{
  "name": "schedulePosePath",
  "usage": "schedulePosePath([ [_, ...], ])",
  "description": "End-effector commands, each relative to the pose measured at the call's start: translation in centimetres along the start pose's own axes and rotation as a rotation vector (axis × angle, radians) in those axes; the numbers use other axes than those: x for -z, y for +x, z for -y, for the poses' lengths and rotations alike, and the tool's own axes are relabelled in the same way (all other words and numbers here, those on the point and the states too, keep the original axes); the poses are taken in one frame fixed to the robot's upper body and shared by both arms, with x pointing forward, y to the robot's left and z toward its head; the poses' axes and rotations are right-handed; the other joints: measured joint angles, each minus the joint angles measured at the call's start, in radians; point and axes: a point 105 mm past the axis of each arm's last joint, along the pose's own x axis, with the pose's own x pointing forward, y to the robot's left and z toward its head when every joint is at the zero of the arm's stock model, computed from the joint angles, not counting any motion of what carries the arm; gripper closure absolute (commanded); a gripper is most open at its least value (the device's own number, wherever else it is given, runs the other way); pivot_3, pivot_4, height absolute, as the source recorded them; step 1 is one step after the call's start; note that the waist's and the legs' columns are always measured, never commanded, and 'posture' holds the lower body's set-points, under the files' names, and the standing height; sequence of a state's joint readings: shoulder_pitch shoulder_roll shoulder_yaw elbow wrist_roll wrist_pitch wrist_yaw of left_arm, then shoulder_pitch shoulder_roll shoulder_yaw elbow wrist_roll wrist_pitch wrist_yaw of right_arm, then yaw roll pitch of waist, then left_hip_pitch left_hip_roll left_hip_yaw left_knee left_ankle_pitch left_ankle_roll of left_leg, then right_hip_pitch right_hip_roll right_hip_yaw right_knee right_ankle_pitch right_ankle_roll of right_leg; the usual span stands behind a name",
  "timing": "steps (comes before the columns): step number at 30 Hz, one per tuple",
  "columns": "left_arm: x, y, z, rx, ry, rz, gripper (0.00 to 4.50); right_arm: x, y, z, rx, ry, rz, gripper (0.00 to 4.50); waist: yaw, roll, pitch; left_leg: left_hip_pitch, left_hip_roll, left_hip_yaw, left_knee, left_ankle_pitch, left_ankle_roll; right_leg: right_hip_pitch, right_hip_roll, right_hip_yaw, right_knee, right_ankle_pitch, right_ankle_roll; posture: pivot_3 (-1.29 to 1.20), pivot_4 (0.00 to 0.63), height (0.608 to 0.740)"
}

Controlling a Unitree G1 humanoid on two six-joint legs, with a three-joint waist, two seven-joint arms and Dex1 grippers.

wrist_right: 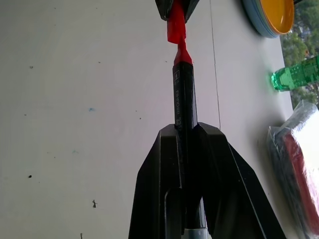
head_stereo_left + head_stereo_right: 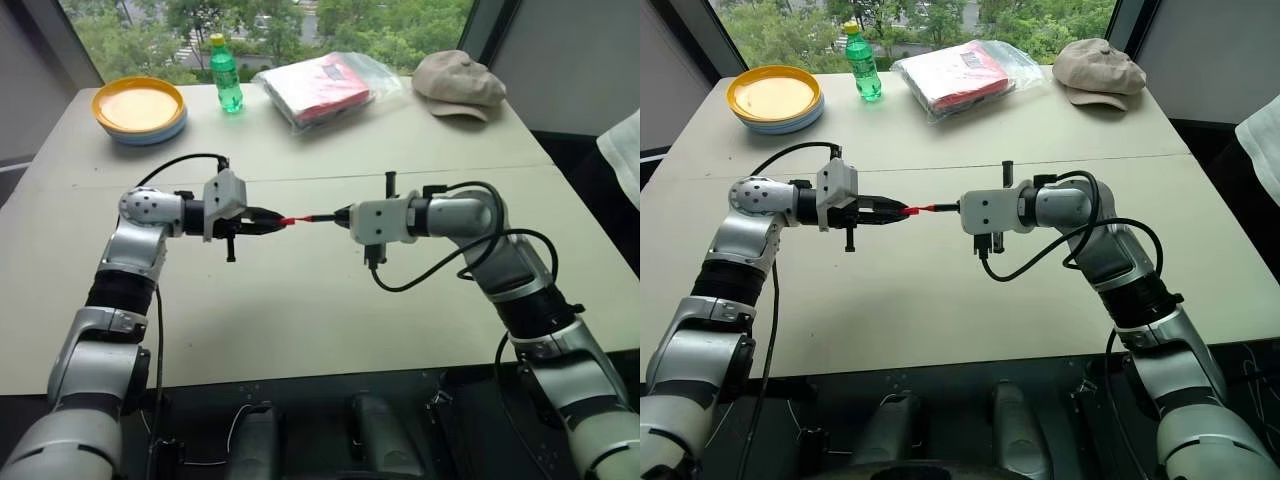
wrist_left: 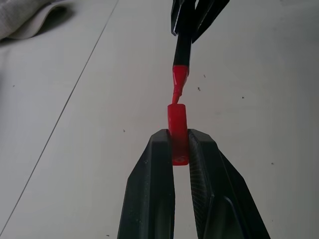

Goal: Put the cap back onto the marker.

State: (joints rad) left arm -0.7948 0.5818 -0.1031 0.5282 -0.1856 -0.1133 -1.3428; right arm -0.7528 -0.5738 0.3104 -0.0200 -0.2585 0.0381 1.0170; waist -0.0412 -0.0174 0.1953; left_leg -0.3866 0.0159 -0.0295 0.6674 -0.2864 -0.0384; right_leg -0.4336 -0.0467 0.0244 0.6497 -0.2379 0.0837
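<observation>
Above the middle of the bench (image 2: 300, 330), the left gripper (image 3: 178, 149) has its jaws pinching the cap (image 3: 177, 130), while the right gripper (image 1: 185, 130) has its jaws clamped on the marker (image 1: 183, 94). Its red tip just meets the cap's mouth, slightly skewed. Insertion is under way; next, I'd judge, comes straightening and pushing them together.

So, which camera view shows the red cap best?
The left wrist view: the cap is large there, clamped by the left gripper, with the marker tip at its opening. The right wrist view shows it partly, beyond the marker. In the two eye views it is a small red spot between the grippers.
</observation>
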Motion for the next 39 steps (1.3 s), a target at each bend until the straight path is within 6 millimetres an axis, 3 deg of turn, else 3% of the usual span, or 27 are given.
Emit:
schedulePosePath([
  [1, -1.4, 0.3, -0.5, -0.012, 0.046, 0.034, 4.50, -2.6, 0.2, 0.2, 0.004, -0.050, 0.090, 4.48, 0.000, 0.000, 0.000, 0.000, 0.000, 0.000, 0.000, 0.000, 0.000, 0.000, 0.000, 0.000, 0.000, 0.000, 0.000, 0.00, 0.150, 0.740],
  [19, -1.8, 0.7, 0.0, 0.018, 0.059, 0.045, 4.50, -3.1, 1.3, -0.1, -0.025, -0.089, 0.101, 4.48, 0.000, 0.000, 0.000, 0.000, 0.000, 0.000, 0.000, 0.000, 0.000, 0.000, 0.000, 0.000, 0.000, 0.000, 0.000, 0.00, 0.150, 0.740],
  [39, -2.6, 0.2, 1.0, 0.042, 0.126, 0.054, 4.50, -1.1, 2.0, -0.6, -0.077, -0.068, 0.064, 4.48, 0.000, 0.000, 0.000, 0.000, 0.000, 0.000, 0.000, 0.000, 0.000, 0.000, 0.000, 0.000, 0.000, 0.000, 0.000, 0.00, 0.150, 0.740],
])
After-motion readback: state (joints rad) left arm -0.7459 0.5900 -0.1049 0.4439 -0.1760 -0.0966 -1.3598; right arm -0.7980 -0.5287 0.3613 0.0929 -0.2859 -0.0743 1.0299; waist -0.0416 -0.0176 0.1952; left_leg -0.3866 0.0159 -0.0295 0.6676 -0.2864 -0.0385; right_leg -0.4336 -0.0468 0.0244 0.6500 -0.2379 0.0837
